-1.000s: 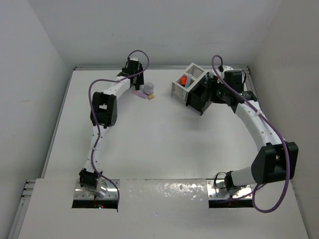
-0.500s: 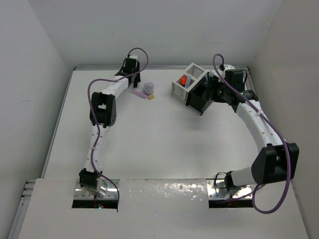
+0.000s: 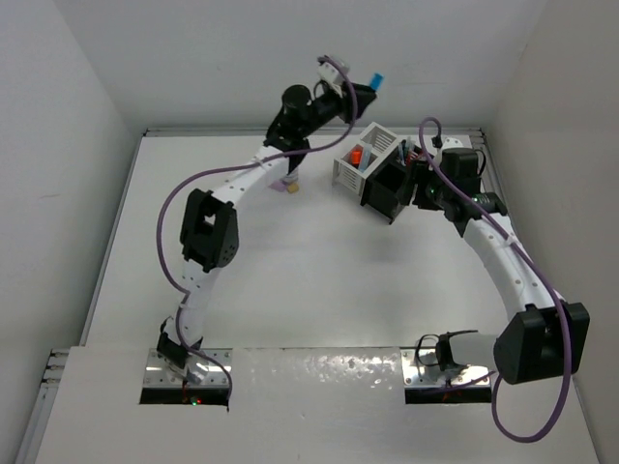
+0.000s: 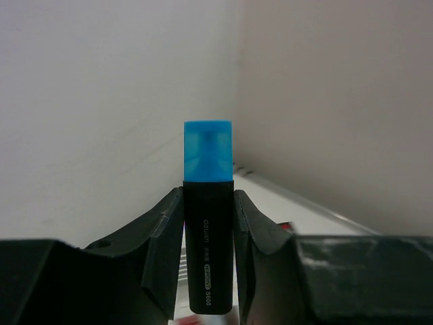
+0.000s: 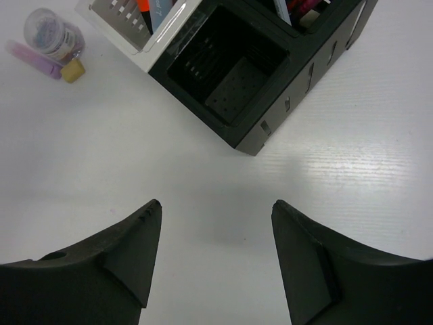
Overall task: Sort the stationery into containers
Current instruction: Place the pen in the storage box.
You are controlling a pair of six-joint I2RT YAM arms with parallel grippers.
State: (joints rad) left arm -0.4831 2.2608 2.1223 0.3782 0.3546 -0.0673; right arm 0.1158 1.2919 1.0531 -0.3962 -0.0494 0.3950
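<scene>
A black-bodied highlighter with a blue cap (image 4: 208,223) stands upright between the fingers of my left gripper (image 4: 208,195), which is shut on it. Seen from above, that gripper (image 3: 363,89) is raised high over the table's back edge, just behind the joined containers, with the blue cap (image 3: 375,79) sticking out. The white container (image 3: 346,170) holds an orange highlighter (image 3: 357,155). The black container (image 3: 385,196) adjoins it. My right gripper (image 5: 216,206) hangs open and empty above the table, near the black container (image 5: 230,81).
A clear round plastic jar (image 5: 51,34), a pink highlighter (image 5: 32,58) and a tan eraser (image 5: 73,70) lie together left of the white container (image 5: 166,42). From above, the left arm covers most of them. Walls close the back and sides.
My left gripper shut on the blue-capped highlighter beside the plastic jar, then lifted it up and right to above the containers. The right arm barely moved.
</scene>
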